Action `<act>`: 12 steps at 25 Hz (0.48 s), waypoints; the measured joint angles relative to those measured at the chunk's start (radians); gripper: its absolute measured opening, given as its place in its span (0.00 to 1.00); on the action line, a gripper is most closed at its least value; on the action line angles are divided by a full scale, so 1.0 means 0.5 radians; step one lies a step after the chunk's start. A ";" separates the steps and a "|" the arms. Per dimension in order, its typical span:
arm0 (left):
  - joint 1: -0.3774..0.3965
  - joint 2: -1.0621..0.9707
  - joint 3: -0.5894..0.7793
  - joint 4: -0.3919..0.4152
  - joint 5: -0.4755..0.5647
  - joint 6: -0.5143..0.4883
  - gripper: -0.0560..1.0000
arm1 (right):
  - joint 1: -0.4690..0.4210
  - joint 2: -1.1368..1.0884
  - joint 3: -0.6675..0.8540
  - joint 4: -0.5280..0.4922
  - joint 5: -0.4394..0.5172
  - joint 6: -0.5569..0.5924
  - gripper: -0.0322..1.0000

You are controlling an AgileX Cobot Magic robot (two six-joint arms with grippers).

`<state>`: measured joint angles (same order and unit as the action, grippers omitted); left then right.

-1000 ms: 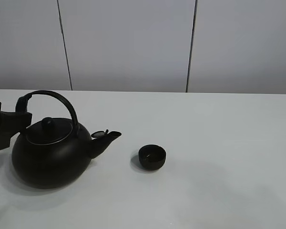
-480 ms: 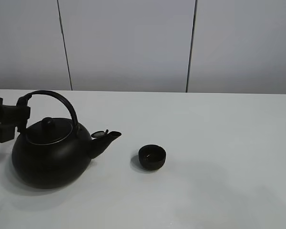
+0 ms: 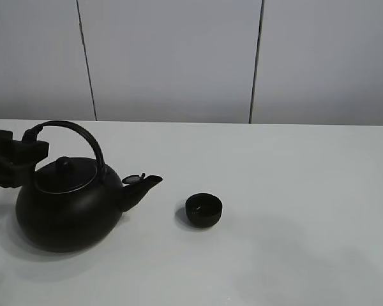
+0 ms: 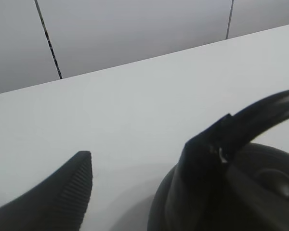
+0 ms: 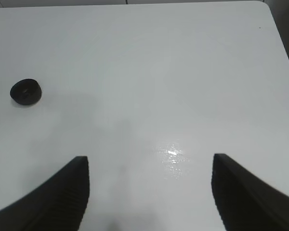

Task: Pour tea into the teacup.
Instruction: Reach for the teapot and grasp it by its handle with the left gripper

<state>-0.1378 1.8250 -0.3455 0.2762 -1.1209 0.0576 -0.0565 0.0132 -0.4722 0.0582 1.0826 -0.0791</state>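
Standing upright, teacup (image 3: 203, 210), kettle spout (image 3: 139, 190) aimed toward it.

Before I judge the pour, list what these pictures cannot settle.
- Tea in the teacup: exterior high and right wrist views show it too small and dark inside to tell.
- Kettle contents: hidden by its lid.
- Left gripper: cut by the exterior view's edge; in the left wrist view one finger shows, the other is lost against the dark kettle handle.
- Right gripper: outside the exterior high view.
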 joint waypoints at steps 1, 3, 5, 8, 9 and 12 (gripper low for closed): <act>0.000 0.000 -0.012 0.010 0.012 -0.006 0.49 | 0.000 0.000 0.000 0.000 0.000 0.000 0.51; 0.000 0.000 -0.033 0.029 0.036 -0.031 0.48 | 0.000 0.000 0.000 0.000 0.000 0.000 0.51; 0.000 0.000 -0.038 0.054 0.047 -0.075 0.46 | 0.000 0.000 0.000 0.000 0.000 0.000 0.51; -0.008 0.000 -0.039 0.125 0.050 -0.087 0.25 | 0.000 0.000 0.000 0.000 0.000 0.000 0.51; -0.008 0.000 -0.039 0.133 0.050 -0.087 0.19 | 0.000 0.000 0.000 0.000 0.000 0.000 0.51; -0.003 0.002 -0.044 0.120 0.062 -0.069 0.16 | 0.000 0.000 0.000 0.000 0.000 0.000 0.51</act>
<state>-0.1393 1.8261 -0.3677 0.3362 -1.0900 0.0231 -0.0565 0.0132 -0.4722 0.0582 1.0826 -0.0791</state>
